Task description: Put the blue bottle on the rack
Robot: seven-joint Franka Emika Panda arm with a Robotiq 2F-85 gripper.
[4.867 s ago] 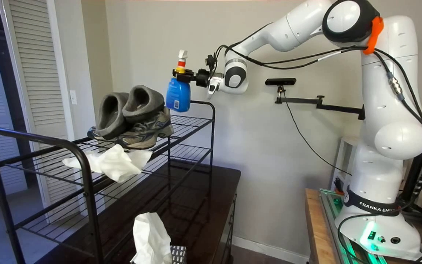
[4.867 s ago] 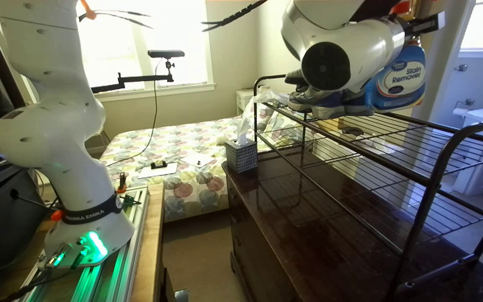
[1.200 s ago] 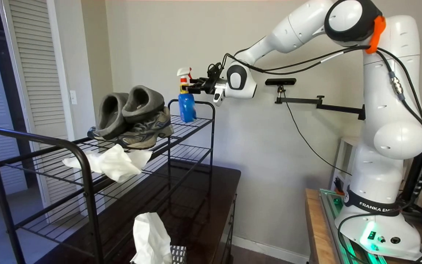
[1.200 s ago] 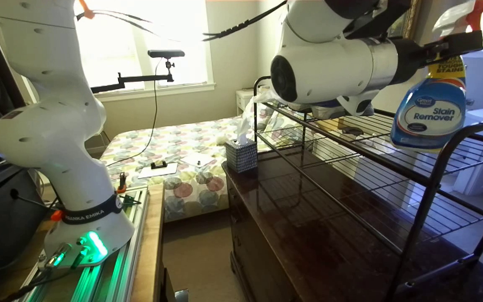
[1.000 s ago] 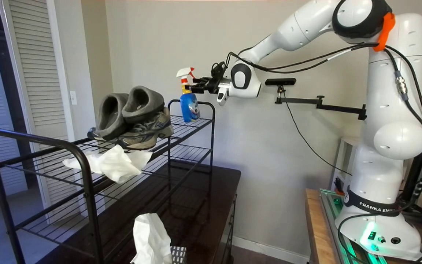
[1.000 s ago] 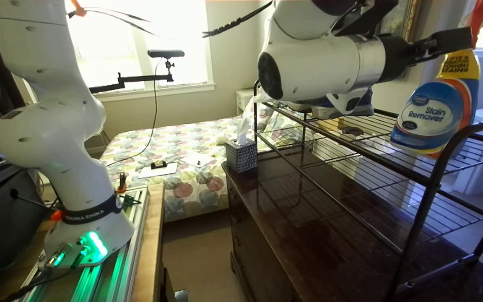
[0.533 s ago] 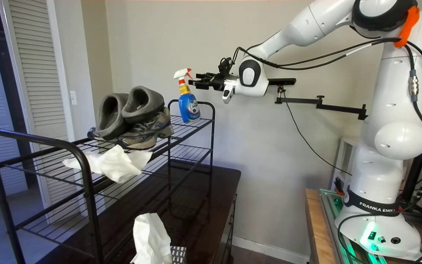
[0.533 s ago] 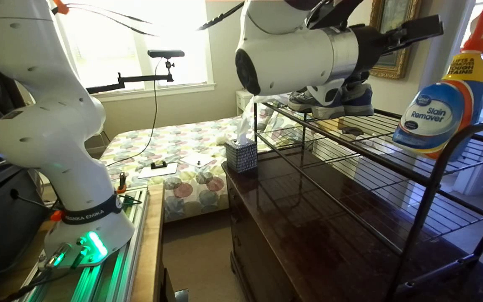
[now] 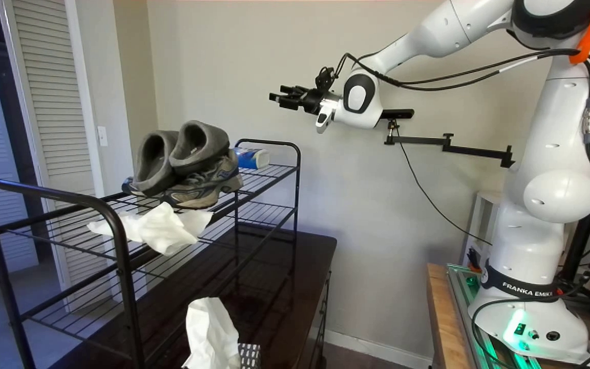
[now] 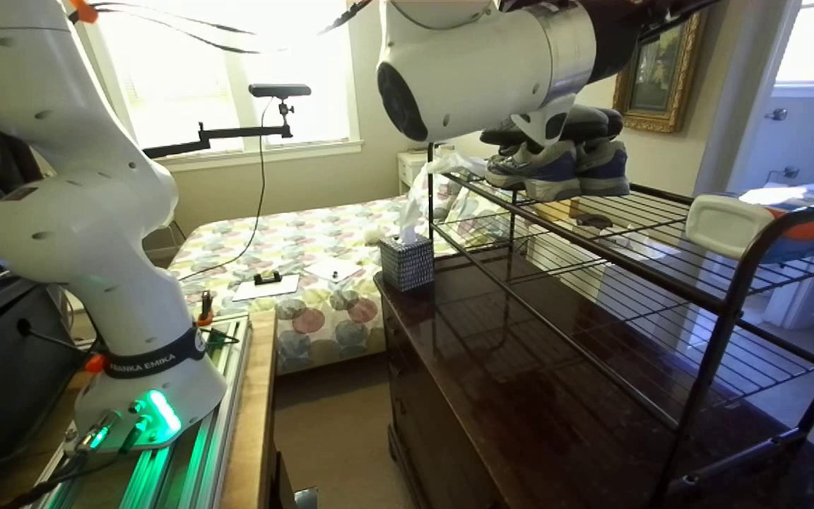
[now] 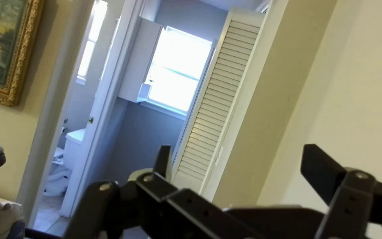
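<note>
The blue bottle lies on its side on the top shelf of the rack (image 9: pixel 46 190), near one end rail. Its blue body (image 9: pixel 244 157) is partly behind the shoes in an exterior view. In an exterior view its pale base (image 10: pixel 725 225) faces outward, and the rail crosses in front of the bottle. Its trigger head is hidden or out of view. My gripper (image 9: pixel 280 97) is above the shelf, apart from the bottle. In the wrist view the gripper (image 11: pixel 237 151) shows widely spread fingers with nothing between them; I cannot make out the bottle there.
Grey and blue shoes (image 9: pixel 200 164) are piled on the top shelf beside the bottle. White tissue (image 9: pixel 164 228) hangs over the shelf's edge. A tissue box (image 10: pixel 407 263) sits on the dark dresser (image 10: pixel 478 396) under the rack. A wall-side bracket carries a black camera (image 9: pixel 395 114).
Earlier my gripper held the bottle by the neck, then let go. Half a second ago the bottle stood tilted; now it has toppled onto its side. The gripper has backed off and risen.
</note>
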